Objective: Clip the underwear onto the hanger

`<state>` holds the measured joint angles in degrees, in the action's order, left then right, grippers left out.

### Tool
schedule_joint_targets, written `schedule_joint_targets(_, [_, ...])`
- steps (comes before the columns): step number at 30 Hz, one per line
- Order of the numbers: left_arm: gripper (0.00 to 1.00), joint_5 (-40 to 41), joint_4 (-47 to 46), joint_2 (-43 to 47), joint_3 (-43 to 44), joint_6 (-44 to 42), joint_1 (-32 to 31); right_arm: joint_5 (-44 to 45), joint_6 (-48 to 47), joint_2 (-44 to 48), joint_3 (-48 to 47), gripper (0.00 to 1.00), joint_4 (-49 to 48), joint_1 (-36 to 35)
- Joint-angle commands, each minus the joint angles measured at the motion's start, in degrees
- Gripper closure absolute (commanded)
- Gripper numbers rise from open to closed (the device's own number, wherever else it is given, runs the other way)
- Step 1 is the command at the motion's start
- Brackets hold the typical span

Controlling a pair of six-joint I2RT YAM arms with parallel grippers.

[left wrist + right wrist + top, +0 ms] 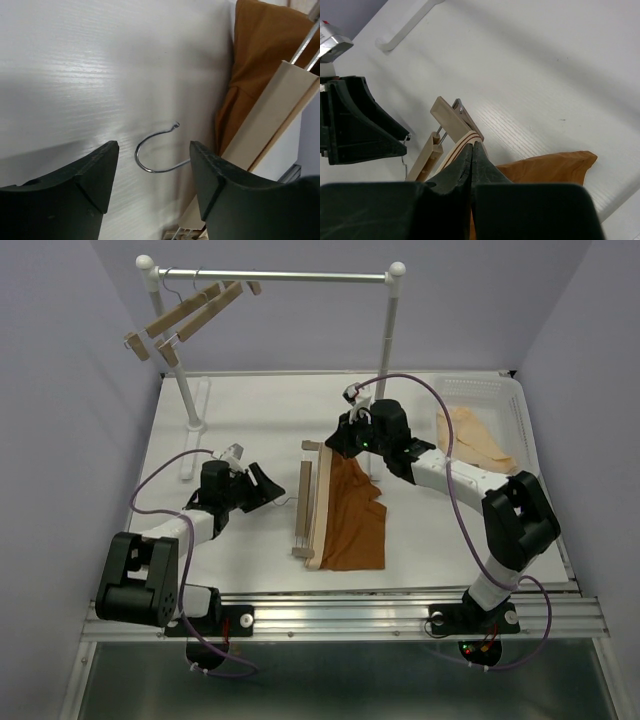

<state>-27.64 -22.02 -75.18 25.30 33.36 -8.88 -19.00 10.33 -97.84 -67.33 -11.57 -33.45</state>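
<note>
The hanger (305, 505) is mid-table with its far end held up, its bar running near to far, its wire hook (155, 156) pointing left. The rust-brown underwear (352, 520) lies along the bar's right side, with its pale waistband against the bar. My right gripper (338, 443) is at the hanger's far end, shut (472, 145) with the striped waistband edge at its tips, just short of the far clip (451, 116). My left gripper (268, 485) is open and empty just left of the bar. The hook is above the table between its fingers (154, 146).
A clothes rack (270, 277) stands at the back with spare wooden hangers (185, 320) on its left end. A white basket (500, 385) at the right holds a pale beige garment (480, 440). The rack's white foot (195, 405) sits at the back left.
</note>
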Motion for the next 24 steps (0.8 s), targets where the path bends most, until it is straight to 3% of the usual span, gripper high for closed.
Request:
schedule_joint_targets(1, [0.35,3.7,-1.4,-2.3,1.9,-1.8,0.1,-2.4,-0.7,3.6,0.9,0.99,-2.2,-0.4])
schedule_joint_targets(8, [0.38,6.2,0.2,-4.3,4.8,-5.0,-3.1,-2.4,-0.5,4.6,1.5,0.99,-2.8,-0.4])
schedule_joint_targets(9, [0.50,6.5,0.6,-4.6,5.2,-5.1,-3.7,-2.3,-0.5,4.6,1.6,0.99,-2.8,-0.4])
schedule_joint_targets(12, [0.74,6.0,1.1,-3.8,6.0,-4.8,-4.7,-1.6,-0.3,4.6,1.7,0.99,-2.8,-0.4])
schedule_joint_targets(14, [0.96,6.4,1.4,-2.5,5.9,-4.5,-4.9,-1.0,0.0,4.6,1.9,0.99,-2.8,-0.4])
schedule_joint_targets(17, [1.00,11.5,6.5,2.0,7.3,-3.3,-5.3,-0.8,0.4,4.4,2.0,0.99,-2.5,-0.4])
schedule_joint_targets(23, [1.00,20.5,13.9,12.1,8.9,-1.2,-9.0,-0.2,1.0,2.3,0.1,0.81,0.9,-0.4])
schedule_joint_targets(24, [1.00,21.0,14.4,15.3,9.0,-0.9,-9.4,0.7,1.4,2.3,0.0,0.61,1.0,-0.4])
